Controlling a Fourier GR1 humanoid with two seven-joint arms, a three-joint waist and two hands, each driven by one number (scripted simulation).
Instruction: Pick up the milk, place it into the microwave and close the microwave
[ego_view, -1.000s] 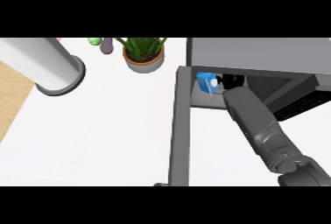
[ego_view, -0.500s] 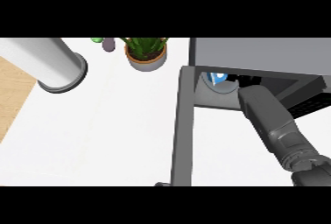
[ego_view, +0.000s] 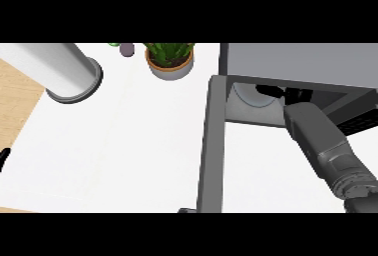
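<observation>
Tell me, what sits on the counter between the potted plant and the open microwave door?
Nothing. In the head view, only bare white counter separates the plant from the microwave door, which swings out toward the viewer.

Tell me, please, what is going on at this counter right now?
The robot's right hand is reaching into the open microwave, whose door stands wide open toward the view. The milk cannot be seen now; it is probably inside, hidden by the hand. Whether the fingers are curled is unclear. A potted plant and a white cylinder stand on the counter.
</observation>
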